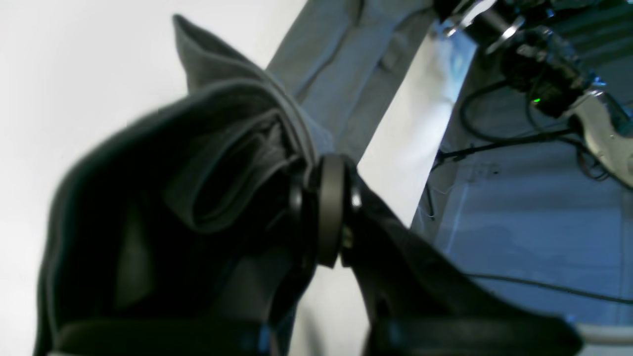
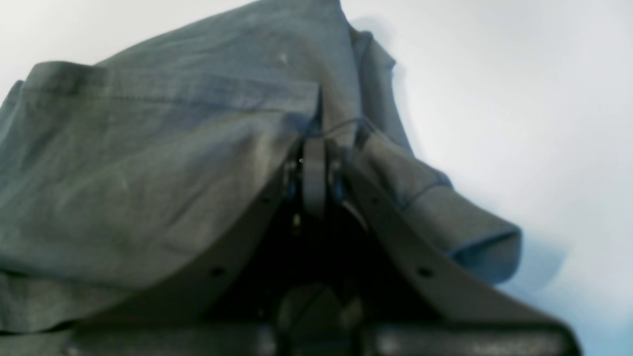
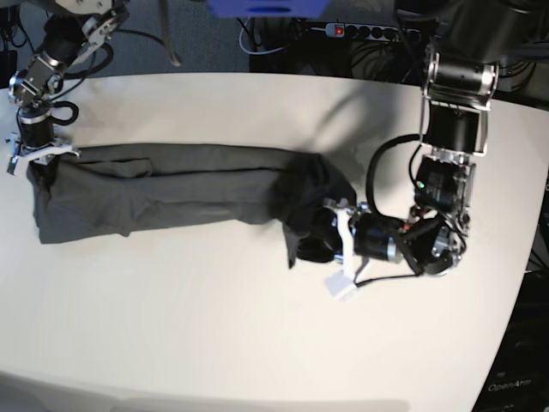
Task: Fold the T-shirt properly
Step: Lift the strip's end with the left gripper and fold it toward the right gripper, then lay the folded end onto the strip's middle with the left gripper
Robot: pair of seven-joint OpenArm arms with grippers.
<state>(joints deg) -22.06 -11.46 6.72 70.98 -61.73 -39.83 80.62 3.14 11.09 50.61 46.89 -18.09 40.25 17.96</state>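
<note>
My left gripper (image 1: 330, 207) is pinched tight on a bunched fold of the T-shirt (image 3: 171, 193), with dark grey cloth wrapped over and around my fingers (image 1: 329, 198) in the left wrist view. My right gripper (image 2: 314, 173) is likewise clamped on the fabric, the jaws drawn together with a hem edge caught between them and a rolled sleeve opening hanging just beside them in the right wrist view.

The T-shirt lies stretched in a long band across the white table (image 3: 257, 326). In the base view its one end sits under my right gripper (image 3: 34, 163) near the table's far left edge, and the other end is gathered up into a dark lump at my left gripper (image 3: 330, 227) near the middle of the table. Between the two ends the cloth rests flat on the tabletop, folded lengthwise with shallow creases.
</note>
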